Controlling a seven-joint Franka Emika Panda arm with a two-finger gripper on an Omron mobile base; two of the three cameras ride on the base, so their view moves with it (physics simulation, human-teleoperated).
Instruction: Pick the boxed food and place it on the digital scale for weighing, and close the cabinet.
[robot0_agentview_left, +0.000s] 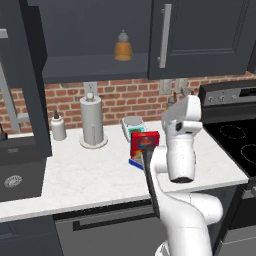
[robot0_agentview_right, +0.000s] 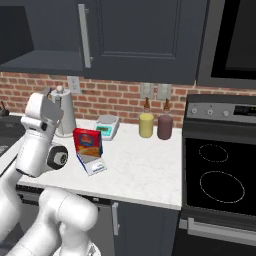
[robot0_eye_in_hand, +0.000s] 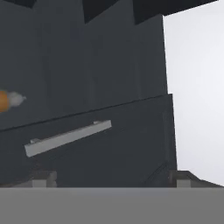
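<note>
Red boxed food (robot0_agentview_right: 88, 142) upright on digital scale (robot0_agentview_right: 93, 164)

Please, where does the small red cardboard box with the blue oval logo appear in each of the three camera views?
Left base view: the small red cardboard box stands just right of centre on the white counter, partly behind the arm.
Right base view: the box stands left of centre, on the low blue scale with white display.
Hand view: I cannot find the box there.
Shared landmark: the white scale with green front sits behind the box in both base views.
</note>
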